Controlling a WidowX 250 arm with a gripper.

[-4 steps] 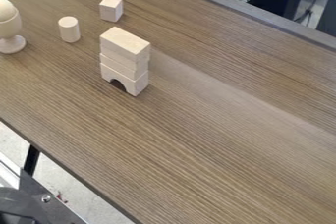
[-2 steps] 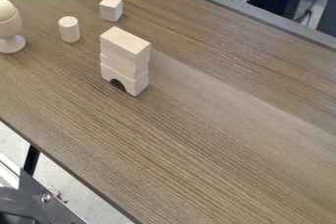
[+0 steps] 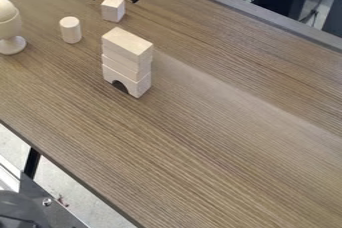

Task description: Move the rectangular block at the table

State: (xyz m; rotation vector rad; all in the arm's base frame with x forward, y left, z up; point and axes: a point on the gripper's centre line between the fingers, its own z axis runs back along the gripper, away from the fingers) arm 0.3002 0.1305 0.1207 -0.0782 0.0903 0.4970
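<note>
The end effector (image 3: pixel 115 0) hangs left of centre, fingers spread, near the cube (image 3: pixel 113 9). On the table (image 3: pixel 214 127), right of the cylinder (image 3: pixel 71 31), the block (image 3: pixel 127 46) tops a stack (image 3: pixel 123 65) based on an arch (image 3: pixel 138 87).

Pale floor (image 3: pixel 73 192) — speckled (slightly).

No readable lettering, as far as one can tell.
</note>
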